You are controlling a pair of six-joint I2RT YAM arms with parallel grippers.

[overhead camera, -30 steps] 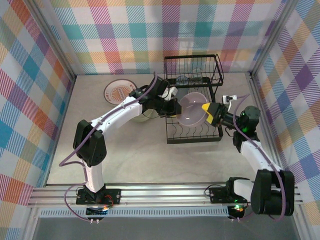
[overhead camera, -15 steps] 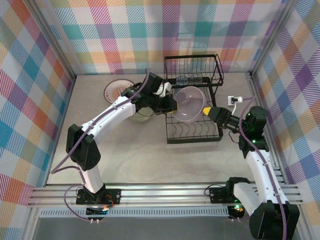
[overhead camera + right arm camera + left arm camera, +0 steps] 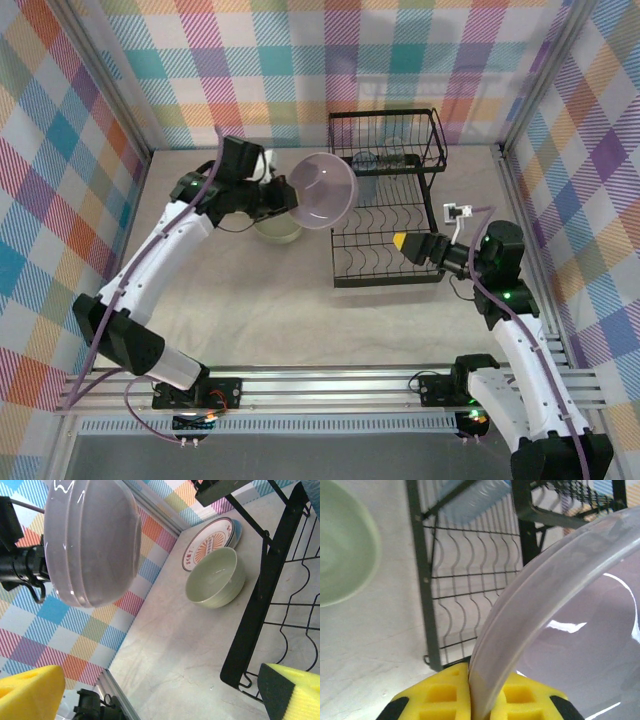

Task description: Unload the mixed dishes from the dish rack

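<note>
The step in hand is the carry-off of the lavender bowl (image 3: pixel 322 190). The left gripper (image 3: pixel 481 696) is clamped on its rim, one yellow pad on each side of the wall, and holds it in the air just off the upper left corner of the dish rack (image 3: pixel 385 283), tilted so its mouth faces mostly up and its outer wall toward the rack. Left of the rack the pale green bowl (image 3: pixel 216 577) sits upright on the table. Farther left of the rack lies the white plate with orange sunburst (image 3: pixel 207 545), with the blue-and-white striped plate (image 3: pixel 236 530) under it and showing at one edge. So I judge most of the unloading done. The clear bluish glass tumbler (image 3: pixel 365 160) remains in the rack's upper basket; it is blurred in the left wrist view and small from above, so whether it stands or lies on its side is hard to say. The right gripper (image 3: pixel 405 243) hangs over the right part of the rack's lower tray with its fingers wide apart and nothing between them. The next move, as I read it, calls for bringing the lavender bowl down left of the rack, turning it level so its base meets the table or nests into the green bowl, then releasing the rim. After that the tumbler would be the remaining piece, and the free right arm is near it.
</note>
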